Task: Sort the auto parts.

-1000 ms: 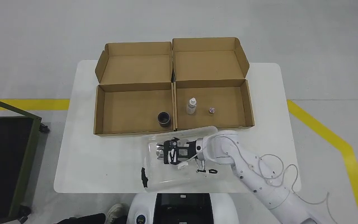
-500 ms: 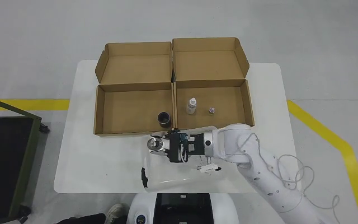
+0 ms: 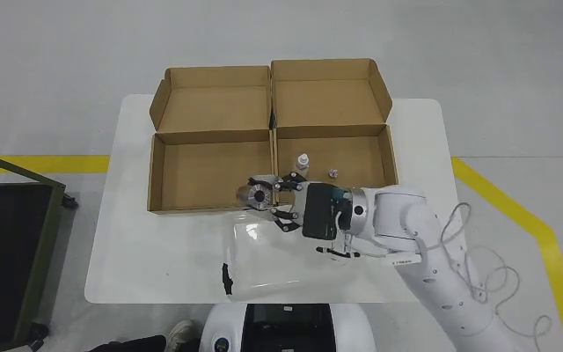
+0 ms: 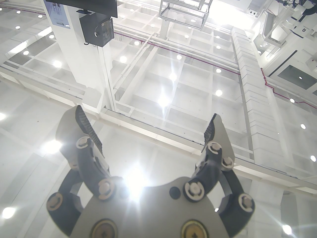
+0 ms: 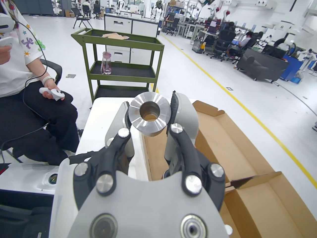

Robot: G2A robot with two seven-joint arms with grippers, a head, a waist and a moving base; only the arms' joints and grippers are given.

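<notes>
We are reaching our right arm in from the near right corner of the worktop [image 3: 132,229], elbow bent and forearm lying level, pointing across toward the left. The right gripper [image 3: 266,195] is hanging over the near wall of the left cardboard box [image 3: 189,172], and its jaws are pinching a silver metal ring [image 5: 148,130] by its outer rim, with the bore facing back at the wrist. Our left gripper [image 4: 147,115] is pointing up at the ceiling, its jaws spread wide and gripping nothing. A small white bottle [image 3: 302,161] is standing in the right cardboard box [image 3: 361,167].

A second ago we were holding the right gripper low over the clear plastic tray [image 3: 281,260] near the front edge. Since then we have been carrying the ring away from the tray to the left box's edge.
</notes>
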